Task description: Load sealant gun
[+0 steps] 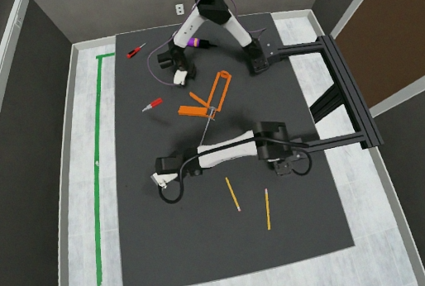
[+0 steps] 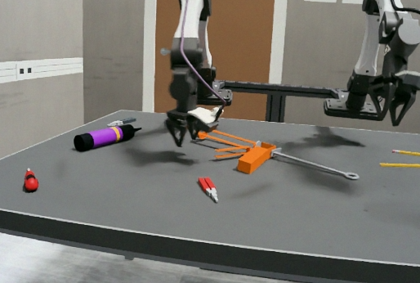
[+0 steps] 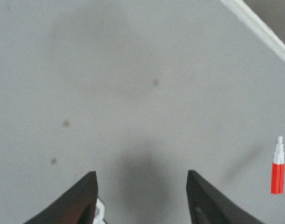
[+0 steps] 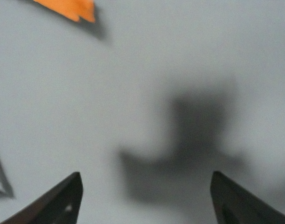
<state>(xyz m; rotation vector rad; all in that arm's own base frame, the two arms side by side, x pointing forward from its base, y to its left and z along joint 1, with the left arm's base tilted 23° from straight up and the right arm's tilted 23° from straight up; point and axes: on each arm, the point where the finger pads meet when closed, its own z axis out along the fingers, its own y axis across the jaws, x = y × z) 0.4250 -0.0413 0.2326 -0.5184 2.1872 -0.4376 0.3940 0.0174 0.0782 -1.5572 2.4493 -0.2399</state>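
Note:
The orange gun [image 1: 193, 111] [image 2: 254, 161] lies on the table, its frame empty and its front ring [image 1: 223, 74] [image 2: 202, 135] away from the rod. The metal plunger rod [image 1: 206, 127] [image 2: 315, 164] sticks far out behind the handle; its looped end also shows in the left wrist view [image 3: 98, 211]. The purple cartridge [image 1: 190, 42] [image 2: 102, 138] lies near the wall, its black nozzle alongside the gun's front area. My right gripper [image 2: 186, 141] [image 4: 146, 180] is open and empty above the table between cartridge and gun. My left gripper [image 2: 388, 120] [image 3: 142, 179] is open and empty, high beyond the rod's end. The thumb plate is too small to make out.
Red-handled pliers [image 1: 156, 102] [image 2: 207, 184] lie near the gun's handle. A red tool [image 1: 133, 53] [image 2: 31, 184] lies by the table's far corner. A grey tool [image 2: 124, 122] lies behind the cartridge. Two pencils [image 1: 232, 194] [image 1: 267, 211] lie on the left arm's side.

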